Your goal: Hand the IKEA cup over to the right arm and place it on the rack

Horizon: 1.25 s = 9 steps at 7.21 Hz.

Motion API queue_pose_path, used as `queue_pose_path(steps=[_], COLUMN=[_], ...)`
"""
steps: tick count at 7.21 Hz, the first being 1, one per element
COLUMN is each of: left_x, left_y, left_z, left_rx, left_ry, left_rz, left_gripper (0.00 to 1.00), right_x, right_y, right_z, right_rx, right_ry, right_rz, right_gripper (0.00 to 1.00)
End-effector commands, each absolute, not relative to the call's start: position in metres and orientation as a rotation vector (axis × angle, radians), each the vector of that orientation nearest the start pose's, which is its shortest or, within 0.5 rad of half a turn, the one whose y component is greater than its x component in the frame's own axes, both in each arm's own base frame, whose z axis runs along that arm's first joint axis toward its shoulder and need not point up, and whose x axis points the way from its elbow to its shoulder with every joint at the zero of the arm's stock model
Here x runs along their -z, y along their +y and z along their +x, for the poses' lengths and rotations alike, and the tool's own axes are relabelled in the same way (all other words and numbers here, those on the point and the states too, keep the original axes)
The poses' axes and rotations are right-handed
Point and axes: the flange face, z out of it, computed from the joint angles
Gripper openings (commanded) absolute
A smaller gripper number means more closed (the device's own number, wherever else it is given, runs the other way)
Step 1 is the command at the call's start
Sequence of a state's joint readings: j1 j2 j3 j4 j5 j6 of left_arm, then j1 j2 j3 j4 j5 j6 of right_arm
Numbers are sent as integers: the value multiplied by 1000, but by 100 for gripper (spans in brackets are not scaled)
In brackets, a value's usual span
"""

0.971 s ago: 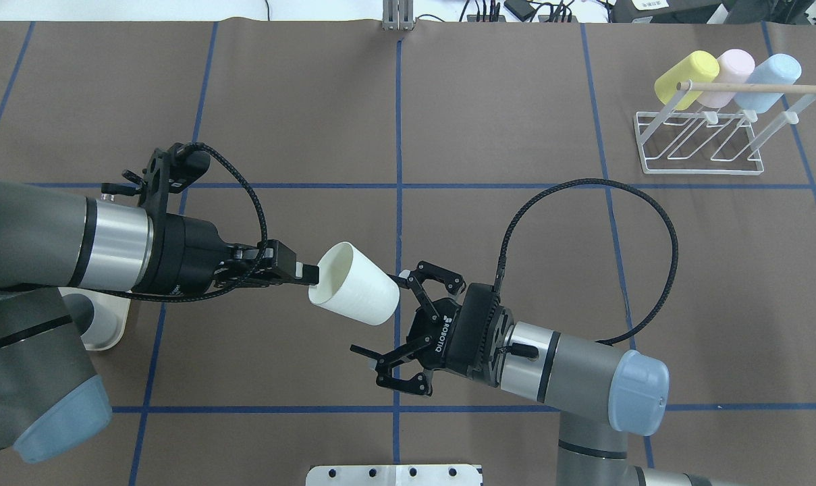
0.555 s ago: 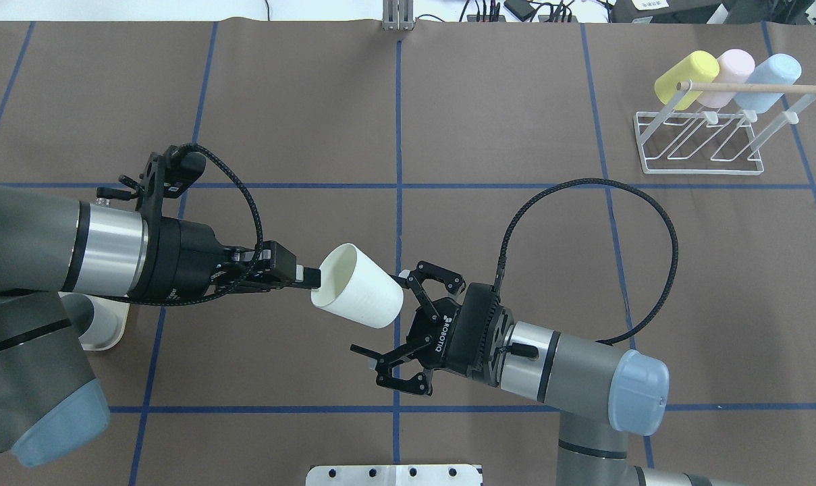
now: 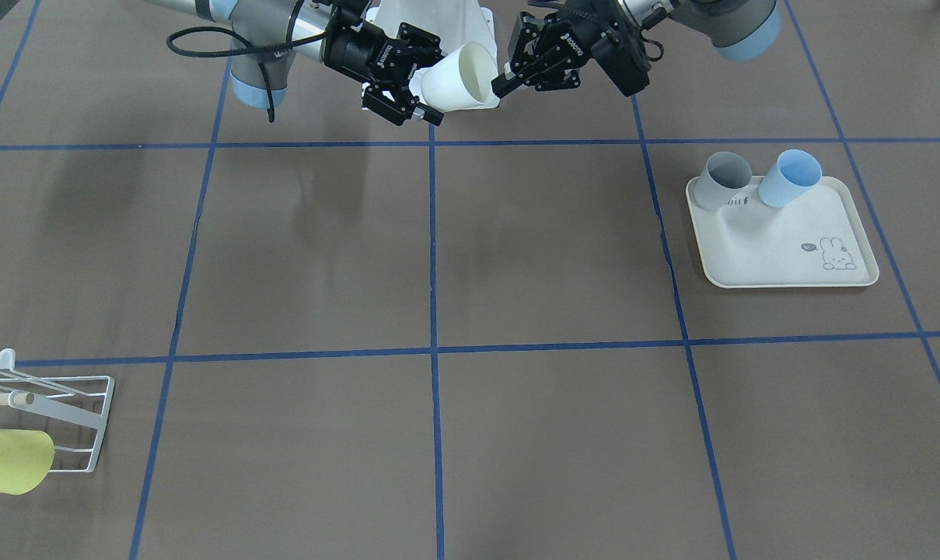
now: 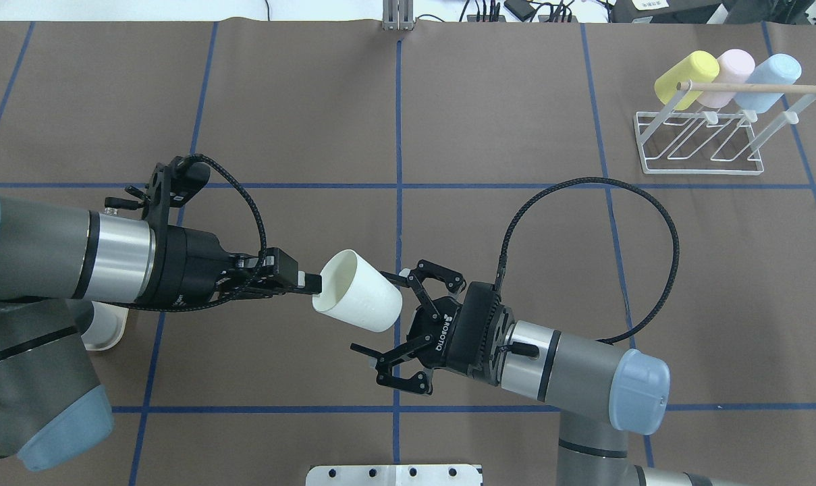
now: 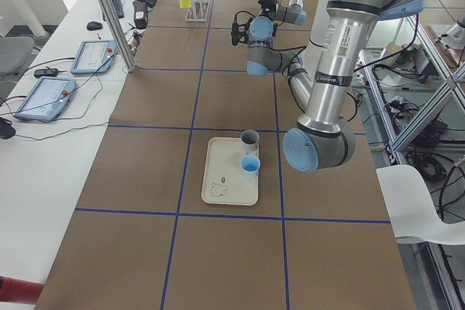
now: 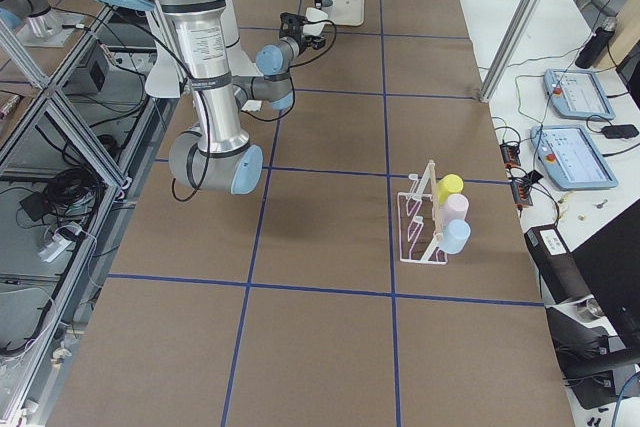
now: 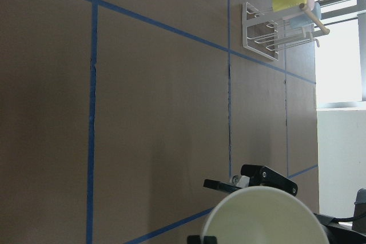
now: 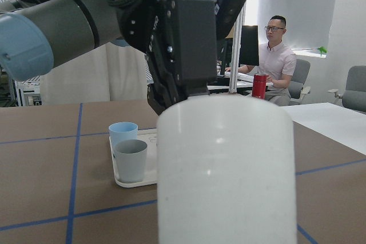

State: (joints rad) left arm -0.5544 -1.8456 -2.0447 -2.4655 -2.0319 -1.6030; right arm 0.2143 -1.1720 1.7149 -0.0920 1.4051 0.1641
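The white IKEA cup (image 4: 358, 291) hangs on its side above the table's middle. My left gripper (image 4: 312, 279) is shut on its rim, one finger inside the mouth. The cup's closed base points at the right arm (image 4: 569, 368), whose gripper (image 4: 378, 312) is open with the base just entering its spread fingers, which do not touch it. The front view shows the same cup (image 3: 458, 76) between both grippers. In the right wrist view the cup (image 8: 226, 167) fills the centre. The white wire rack (image 4: 752, 88) stands at the far right.
The rack holds a yellow cup (image 4: 686, 77), a pink cup (image 4: 733, 74) and a blue cup (image 4: 772, 79), with prongs free on the near side. A cream tray (image 3: 781, 249) carries a grey cup (image 3: 723, 180) and a blue cup (image 3: 788, 177). A person (image 8: 274, 50) sits beyond the table.
My left arm has held the cup almost still. The right arm and its open fingers have not moved.
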Motion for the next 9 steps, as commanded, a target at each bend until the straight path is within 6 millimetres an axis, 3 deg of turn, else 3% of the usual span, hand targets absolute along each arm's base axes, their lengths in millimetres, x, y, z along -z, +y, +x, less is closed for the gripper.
queue_pose_path(steps=[1,3,5,6,7,9], left_x=[-199,-198,-199,-199,-197,-196], left_y=[-328,-328,-328,-327,-327,-326], left_z=[369,369,369,369,368,366], left_rx=[74,72,72,67,66,59], left_ry=[1635,1637,1637,1637,1641,1641], left_rz=[75,75,75,70,78,74], left_gripper=[0,0,0,25,99,100], right_x=[-220,-219,-225,-225,-224,-224], right_y=[-263,-267,-270,-270,-271,-273], right_z=[-501,-498,-497,-497,-496,-496], right_rx=[584,584,592,594,591,590], right_ry=[-1341,-1334,-1319,-1317,-1317,-1311], right_rz=[1569,1575,1567,1565,1568,1567], right_gripper=[97,83,44,36,33,30])
